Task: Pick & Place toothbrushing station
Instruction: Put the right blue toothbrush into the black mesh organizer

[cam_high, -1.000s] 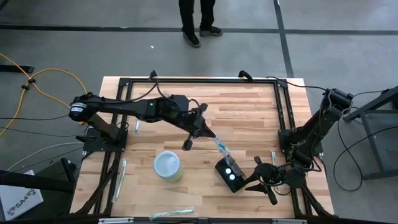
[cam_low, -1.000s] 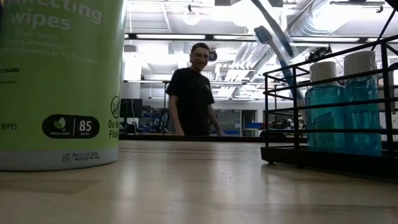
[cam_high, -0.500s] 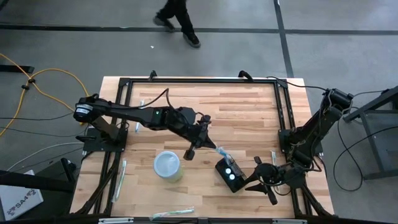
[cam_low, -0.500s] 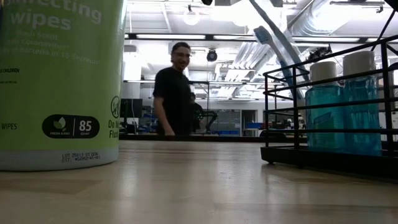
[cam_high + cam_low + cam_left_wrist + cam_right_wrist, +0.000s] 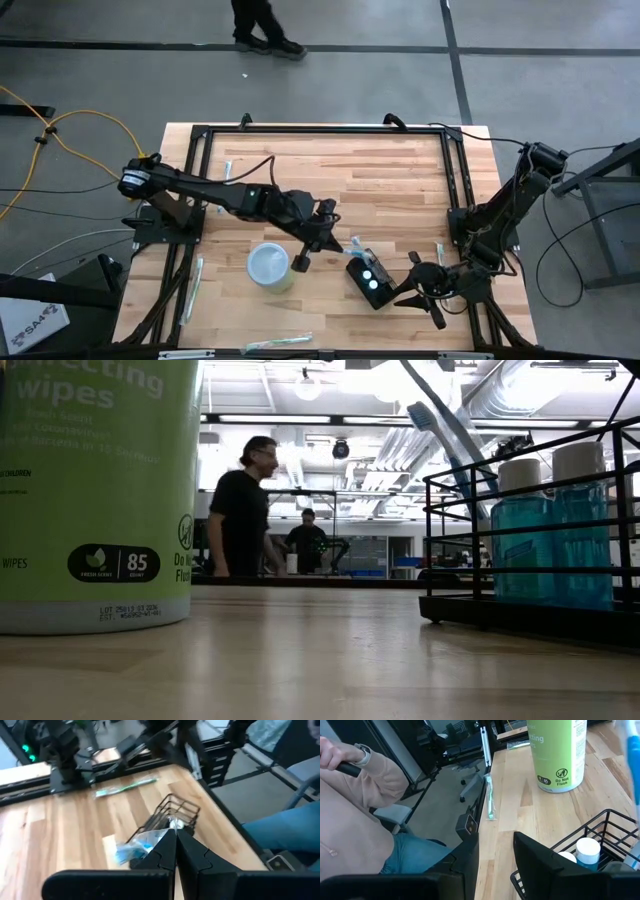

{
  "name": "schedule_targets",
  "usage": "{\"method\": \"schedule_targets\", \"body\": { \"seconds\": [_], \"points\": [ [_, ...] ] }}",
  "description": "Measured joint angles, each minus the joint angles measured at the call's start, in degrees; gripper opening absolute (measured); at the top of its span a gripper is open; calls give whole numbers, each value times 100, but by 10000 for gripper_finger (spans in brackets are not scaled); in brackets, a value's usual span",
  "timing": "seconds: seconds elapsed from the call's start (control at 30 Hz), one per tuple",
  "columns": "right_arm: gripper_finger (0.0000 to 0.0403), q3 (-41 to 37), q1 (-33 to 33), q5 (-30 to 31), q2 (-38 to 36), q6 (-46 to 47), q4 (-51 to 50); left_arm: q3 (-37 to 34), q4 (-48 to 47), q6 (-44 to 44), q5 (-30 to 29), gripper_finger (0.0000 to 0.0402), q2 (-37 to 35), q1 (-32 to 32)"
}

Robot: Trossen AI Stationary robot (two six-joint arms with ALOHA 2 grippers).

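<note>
The toothbrushing station [image 5: 367,279] is a black wire holder with two blue white-capped bottles, standing on the table near the front right; it also shows in the low view [image 5: 530,610] and the left wrist view [image 5: 172,812]. My left gripper [image 5: 335,238] is just left of and above it, shut on a blue toothbrush in clear wrap [image 5: 355,244] that slants down toward the holder [image 5: 440,420]. Whether its lower end touches the holder, I cannot tell. My right gripper [image 5: 418,285] waits open just right of the holder [image 5: 495,855]. My left gripper pinches the wrapped toothbrush's upper part [image 5: 152,840] between its two shut fingers [image 5: 167,851], coming slanting down from the table's left. The brush hangs tilted below the fingers, lifted off the table, its lower end by the holder's far left corner [image 5: 358,248].
A green wipes canister with a pale lid [image 5: 270,268] stands left of the holder. Wrapped toothbrushes lie along the table's edges [image 5: 198,277] [image 5: 280,343] [image 5: 439,252]. A person walks beyond the far edge [image 5: 262,28]; another sits beside the table [image 5: 365,805].
My left gripper has moved toward the table's near edge and closer to the holder, still shut on the toothbrush. The brush's lower end has stayed by the holder's far corner. The person beyond the table has walked left.
</note>
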Motion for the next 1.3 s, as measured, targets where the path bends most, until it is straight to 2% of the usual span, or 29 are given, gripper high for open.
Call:
{"method": "schedule_targets", "body": {
  "seconds": [0.3,0.57,0.97,1.3],
  "points": [
    [113,0,0,0,0,2,0,2,-6,83,-132,0,-3,-194],
    [113,0,0,0,0,-31,2,93,22,303,-545,0,17,-185],
    [113,0,-1,9,0,-40,2,102,-10,428,-494,0,139,-58],
    [113,0,0,46,0,-27,0,249,-34,625,-150,0,157,-21]
  ]
}}
